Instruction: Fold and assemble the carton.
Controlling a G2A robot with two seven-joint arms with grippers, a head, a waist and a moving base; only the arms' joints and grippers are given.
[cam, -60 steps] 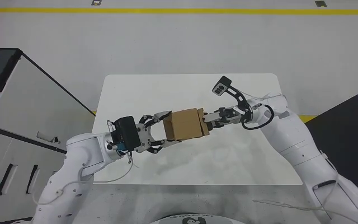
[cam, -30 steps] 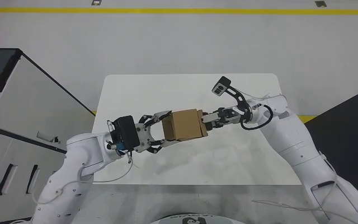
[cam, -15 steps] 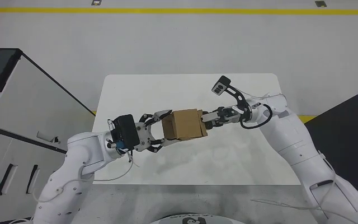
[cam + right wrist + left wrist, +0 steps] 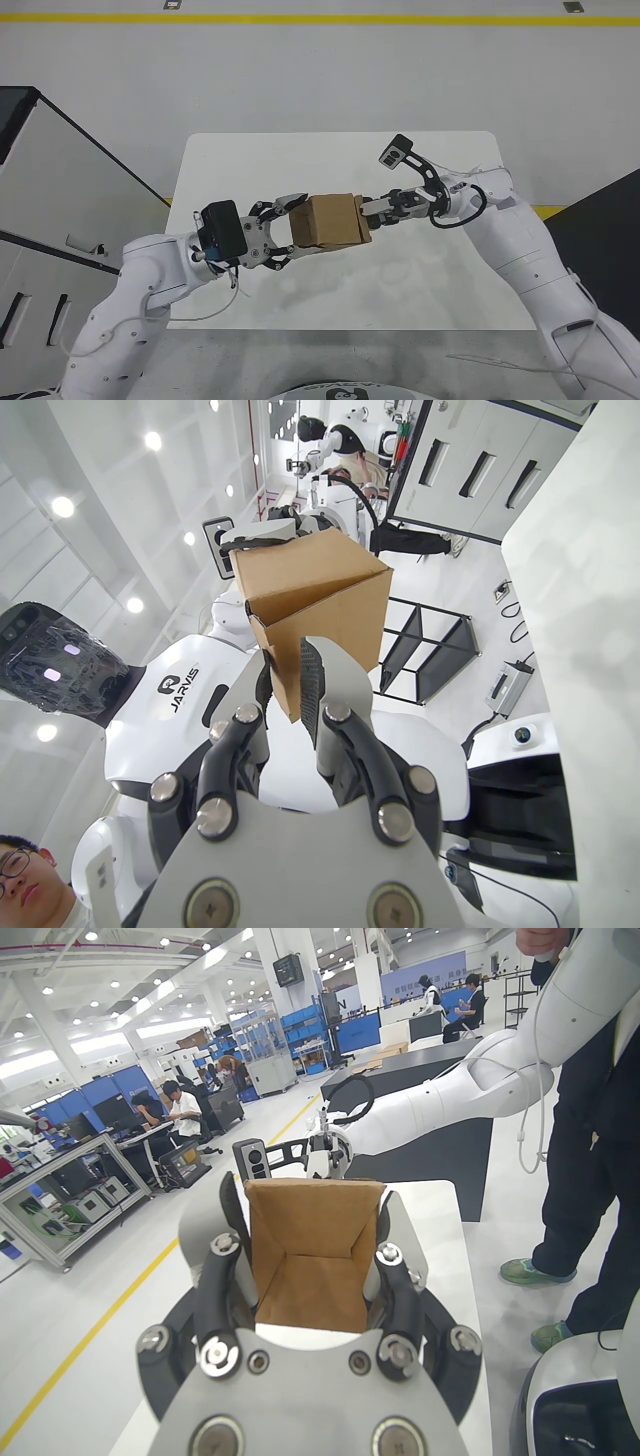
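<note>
Left pincer [image 4: 287,231] straddles one end of the single brown cardboard carton [image 4: 330,221], clamped across two opposite walls. At the other end the right pincer [image 4: 366,221] is part open at a wall edge (two pincers, one carton). The carton hangs between them over the white worktop [image 4: 340,160].

There's the brown cardboard carton [image 4: 333,220], up in the air over the middle of the white table [image 4: 440,290], opened out into a squared box. Its open mouth faces the left gripper [image 4: 293,228], clamped across both side walls; the right gripper [image 4: 368,222] is part open at the far end's edge.
</note>
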